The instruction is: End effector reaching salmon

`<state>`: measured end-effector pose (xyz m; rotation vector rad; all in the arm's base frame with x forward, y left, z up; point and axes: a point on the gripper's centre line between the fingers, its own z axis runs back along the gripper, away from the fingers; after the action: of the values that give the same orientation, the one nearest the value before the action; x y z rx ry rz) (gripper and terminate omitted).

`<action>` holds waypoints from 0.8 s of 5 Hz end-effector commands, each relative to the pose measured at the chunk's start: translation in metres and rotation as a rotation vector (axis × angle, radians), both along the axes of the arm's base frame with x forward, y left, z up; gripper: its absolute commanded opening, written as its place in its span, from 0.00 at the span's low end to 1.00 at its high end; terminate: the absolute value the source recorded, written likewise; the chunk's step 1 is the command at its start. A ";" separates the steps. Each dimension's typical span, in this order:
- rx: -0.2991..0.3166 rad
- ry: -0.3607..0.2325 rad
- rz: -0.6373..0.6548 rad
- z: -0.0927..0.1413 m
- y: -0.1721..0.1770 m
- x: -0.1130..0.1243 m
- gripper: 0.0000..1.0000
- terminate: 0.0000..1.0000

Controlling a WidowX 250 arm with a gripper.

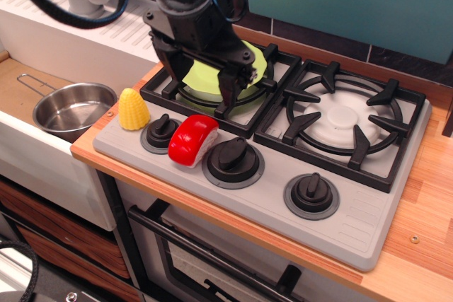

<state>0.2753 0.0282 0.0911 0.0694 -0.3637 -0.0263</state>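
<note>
Salmon [192, 140] lying on the grey control panel at the near-left of the stove [368, 235], wedged between the small left knob [160, 132] and the bigger middle knob [233, 161], touching or nearly touching both. Red top glossy, white base showing at the near edge. Untouched, nothing gripping it.

Just beyond it, hovering over the far-left burner grate [212, 97]: end effector [199, 90], fingers pointing down and spread wide, nothing between them. Lime-green plate [244, 61] partly hidden behind it on that burner.

Reaching step in hand, not finished — fingers above and behind the salmon, clearly apart from it.

Next, by the look of it: staying over the far-left burner, then down onto the lime-green plate, leaving the salmon untouched.

Off to the left: yellow corn [133, 109] on the panel corner, steel pot [73, 109] in the sink.
</note>
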 end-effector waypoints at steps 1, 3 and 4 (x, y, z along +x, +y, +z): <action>0.010 -0.067 -0.008 -0.011 0.007 -0.001 1.00 0.00; 0.016 -0.061 0.019 -0.011 0.001 0.000 1.00 0.00; 0.026 -0.056 0.025 -0.015 -0.001 0.001 1.00 0.00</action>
<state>0.2687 0.0267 0.0658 0.0985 -0.3841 -0.0037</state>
